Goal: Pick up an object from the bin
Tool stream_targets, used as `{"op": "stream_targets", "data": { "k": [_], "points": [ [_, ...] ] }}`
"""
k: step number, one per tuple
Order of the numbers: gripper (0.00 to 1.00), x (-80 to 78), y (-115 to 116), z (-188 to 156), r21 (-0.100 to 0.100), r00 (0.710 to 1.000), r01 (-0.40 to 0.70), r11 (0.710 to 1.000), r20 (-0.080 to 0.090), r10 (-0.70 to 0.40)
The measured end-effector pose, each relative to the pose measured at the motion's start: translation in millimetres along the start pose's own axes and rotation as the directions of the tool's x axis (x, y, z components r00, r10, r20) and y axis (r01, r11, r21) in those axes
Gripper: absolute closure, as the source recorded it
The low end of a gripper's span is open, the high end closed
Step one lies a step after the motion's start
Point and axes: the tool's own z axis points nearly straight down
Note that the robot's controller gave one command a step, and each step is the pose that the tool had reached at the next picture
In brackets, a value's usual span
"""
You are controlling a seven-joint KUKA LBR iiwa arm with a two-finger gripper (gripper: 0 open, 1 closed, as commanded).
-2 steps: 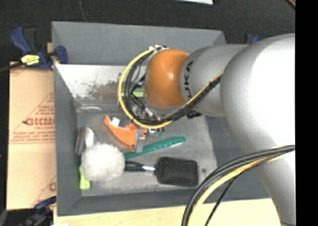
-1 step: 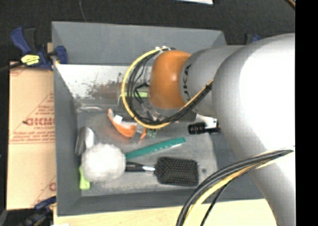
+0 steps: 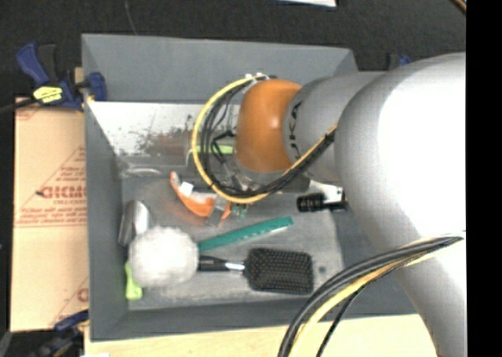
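- Tucked beneath the arm's orange cover (image 3: 263,128), the pincer (image 3: 228,205) hangs low over the middle of the bin (image 3: 220,65); whether it is clenched or released cannot be told.
- An orange curved piece (image 3: 194,198) with a white patch lies just beside the pincer, on its left.
- Nearer the front lies a teal comb (image 3: 249,233), slanted.
- In front of it lie a black hairbrush (image 3: 278,270) and, at front left, a white fluffy ball (image 3: 162,257) touching a green bit (image 3: 132,285).
- A black-and-white marker (image 3: 321,202) lies to the right.
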Motion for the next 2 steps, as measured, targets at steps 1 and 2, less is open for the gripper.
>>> {"op": "stream_targets", "data": {
  "k": [1,2],
  "points": [
    [1.00,2.6,-2,-18,0.006,1.000,0.001,1.000,-0.010,-0.001],
    [1.00,0.4,-1,-54,0.002,1.000,0.003,1.000,-0.003,-0.003]
  ]
}}
